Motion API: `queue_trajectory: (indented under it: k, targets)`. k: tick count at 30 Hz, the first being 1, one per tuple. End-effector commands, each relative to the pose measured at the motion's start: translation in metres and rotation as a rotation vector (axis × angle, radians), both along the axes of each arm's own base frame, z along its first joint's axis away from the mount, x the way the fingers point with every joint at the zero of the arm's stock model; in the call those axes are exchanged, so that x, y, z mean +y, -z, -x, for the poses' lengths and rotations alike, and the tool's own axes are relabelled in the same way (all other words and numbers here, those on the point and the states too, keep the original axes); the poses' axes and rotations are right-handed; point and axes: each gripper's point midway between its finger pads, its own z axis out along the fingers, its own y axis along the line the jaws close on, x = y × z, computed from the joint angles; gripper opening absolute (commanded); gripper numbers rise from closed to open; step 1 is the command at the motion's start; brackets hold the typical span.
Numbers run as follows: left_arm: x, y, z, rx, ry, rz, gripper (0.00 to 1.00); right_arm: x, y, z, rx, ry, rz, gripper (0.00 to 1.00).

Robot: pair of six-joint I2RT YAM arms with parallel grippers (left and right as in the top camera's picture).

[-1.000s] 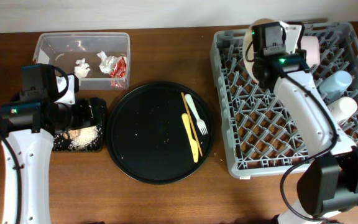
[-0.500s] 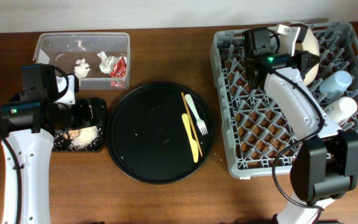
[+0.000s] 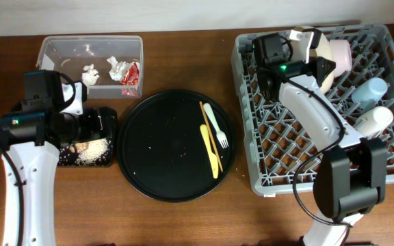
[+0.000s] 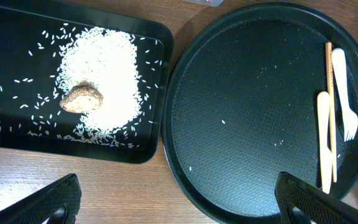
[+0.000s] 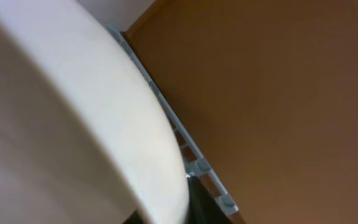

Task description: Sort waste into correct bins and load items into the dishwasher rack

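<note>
Cream bowl [image 5: 61,124] in the rack [image 3: 252,171] lies at the right fingers [image 3: 325,66], their grip unclear; left fingers [image 4: 48,202] gape wide, empty.

**Fig.** Robot-manipulation lab bench, dressed as a dish-clearing stn.

Evidence:
- (a) Two white-and-black robot arms, left arm [image 3: 22,178] & right arm [image 3: 313,113], reach in from the near edge of a wood-grain desk [image 3: 183,219]. Each has a green indicator light lit.
- (b) Kitchen props sit straight on the desk: grey dishwasher rack [image 3: 279,157], clear tub [image 3: 60,51], shallow black tray [image 4: 17,25], round black tray [image 3: 156,157].
- (c) A plain pale wall [image 3: 149,14] runs behind the desk.
- (d) The main view looks straight down on the setup, w/ close-up views from cams on the arms.
</note>
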Motion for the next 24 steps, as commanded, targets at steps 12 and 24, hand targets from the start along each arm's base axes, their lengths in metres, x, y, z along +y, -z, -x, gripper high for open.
queue_trajectory:
  k: [12, 24]
  targets:
    - [-0.002, -0.001, 0.002, -0.004, -0.008, 0.020, 1.00, 0.049, -0.056, 0.043, -0.020, -0.251, -0.275, 0.98]
    - [-0.004, -0.001, 0.001, -0.006, -0.002, 0.036, 0.99, -0.009, -0.071, 0.045, -0.215, -0.205, -0.552, 0.04]
